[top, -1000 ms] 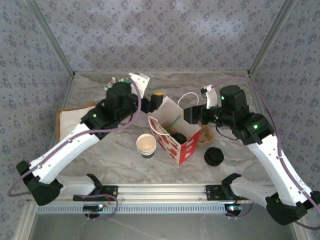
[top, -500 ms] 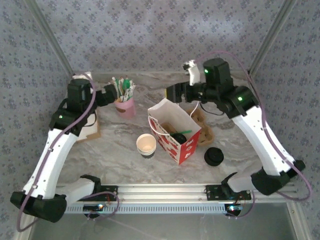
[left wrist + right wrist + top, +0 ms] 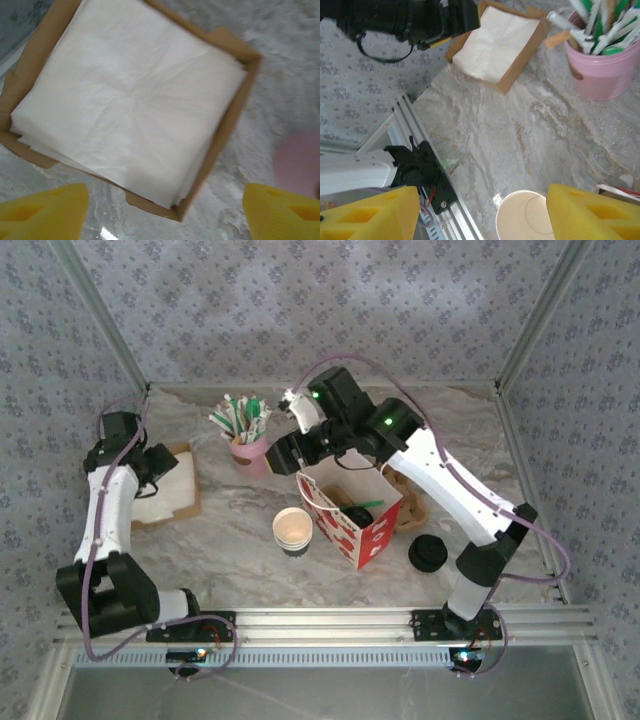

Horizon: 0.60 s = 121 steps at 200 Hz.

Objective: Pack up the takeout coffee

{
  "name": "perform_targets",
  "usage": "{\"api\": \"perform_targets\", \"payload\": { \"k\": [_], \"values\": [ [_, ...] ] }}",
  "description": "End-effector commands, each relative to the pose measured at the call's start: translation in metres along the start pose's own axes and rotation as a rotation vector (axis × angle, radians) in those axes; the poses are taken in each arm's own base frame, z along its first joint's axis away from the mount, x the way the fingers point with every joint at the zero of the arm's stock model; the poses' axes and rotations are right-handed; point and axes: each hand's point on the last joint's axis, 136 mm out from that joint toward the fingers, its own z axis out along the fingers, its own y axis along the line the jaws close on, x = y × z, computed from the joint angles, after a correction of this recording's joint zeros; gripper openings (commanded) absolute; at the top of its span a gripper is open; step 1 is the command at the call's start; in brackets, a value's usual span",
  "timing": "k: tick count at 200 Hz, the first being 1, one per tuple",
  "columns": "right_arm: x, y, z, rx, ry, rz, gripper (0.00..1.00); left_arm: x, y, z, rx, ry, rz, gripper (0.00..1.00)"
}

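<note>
Left pincer (image 3: 162, 210) spread, right pincer (image 3: 482, 212) spread; one bag (image 3: 340, 530), one cup stack (image 3: 292, 530), one napkin tray (image 3: 225, 117)

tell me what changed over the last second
The left gripper pulled back from the bag leftward and hangs open over the napkin box. The right gripper swung from the bag's right across to near the pink cup, open. The green straw in the bag dropped flatter. The bag, cup stack and loose lids stayed.
</note>
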Motion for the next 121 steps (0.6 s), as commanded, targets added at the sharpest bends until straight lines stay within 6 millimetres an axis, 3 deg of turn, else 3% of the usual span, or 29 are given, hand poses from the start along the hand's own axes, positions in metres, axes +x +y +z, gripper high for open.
{"api": "perform_targets", "payload": {
  "k": [1,57,121],
  "values": [
    [0.001,0.003,0.004,0.014,0.027,-0.030,0.70,0.001,0.015,0.020,-0.067,0.053,-0.013,0.75],
    [0.000,0.010,0.042,0.003,0.091,-0.035,0.69,-0.001,0.024,0.084,-0.139,0.183,-0.022,0.66],
    [0.000,0.013,0.057,0.015,0.120,-0.039,0.69,0.001,0.016,0.137,-0.120,0.290,0.000,0.52]
  ]
}}
